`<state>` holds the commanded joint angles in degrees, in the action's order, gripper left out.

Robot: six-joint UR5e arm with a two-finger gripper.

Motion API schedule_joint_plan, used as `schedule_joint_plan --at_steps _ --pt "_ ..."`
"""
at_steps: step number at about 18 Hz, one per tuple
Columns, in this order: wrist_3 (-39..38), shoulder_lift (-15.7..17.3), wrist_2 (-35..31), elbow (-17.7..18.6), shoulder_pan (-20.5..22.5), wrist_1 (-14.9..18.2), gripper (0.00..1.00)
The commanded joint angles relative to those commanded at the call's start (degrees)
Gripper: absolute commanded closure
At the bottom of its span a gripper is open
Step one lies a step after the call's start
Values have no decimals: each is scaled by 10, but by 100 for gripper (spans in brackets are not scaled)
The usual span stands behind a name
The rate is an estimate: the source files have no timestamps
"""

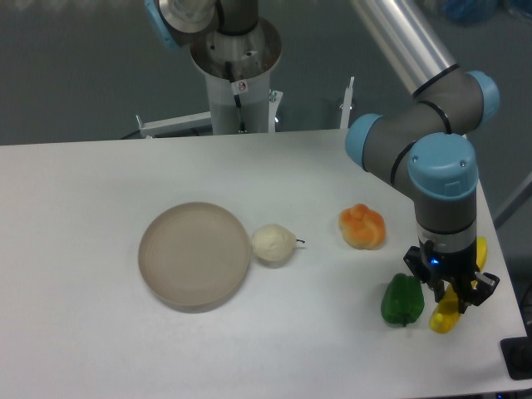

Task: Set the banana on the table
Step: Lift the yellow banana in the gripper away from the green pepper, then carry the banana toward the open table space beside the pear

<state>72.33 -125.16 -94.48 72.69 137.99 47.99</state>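
Down at the four o'clock corner of the large flat white tabletop (100,349), matte and smooth with a rounded edge: the slim bright yellow banana (443,317), glossy-skinned, running from about five o'clock up toward one o'clock. Mostly hidden under the black two-finger gripper (451,293), with only a yellow tip poking out at each end, the lower one beside the pepper, the upper one past the wrist. Black fingers straddling the fruit on either side, close against it; whether pinching or merely alongside, cannot tell from here.

Above the claw, the grey metal arm with light blue plastic joint caps (443,162), tube-shaped, coming down at a slant over the spot.

Just beside the banana, at its nine o'clock: the lumpy dark green bell pepper (402,300), shiny, blocky, shorter than the banana. Apart from it.

Up at eleven o'clock from the pepper: the round orange fruit (362,226), dimpled and slightly lobed, apart from both.

Toward the middle: the pale cream pear (273,243), smooth, small dark stem pointing to three o'clock, right against the three o'clock rim of the round beige plate (194,256), matte, shallow, bare-faced.
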Motion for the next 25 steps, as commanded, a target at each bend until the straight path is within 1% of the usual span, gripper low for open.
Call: schedule_joint_plan --at_steps 5,6,13,15,20,22,25 --pt "-6 4 1 4 -1 1 67" --pt "-8 6 2 4 -10 2 67" --pt "-39 14 4 12 -28 2 67" --pt "-66 19 4 17 -39 3 67" --pt "-178 28 4 38 -70 4 67" --pt "-248 32 5 51 -90 3 66" --pt "-263 31 4 67 -109 2 66"
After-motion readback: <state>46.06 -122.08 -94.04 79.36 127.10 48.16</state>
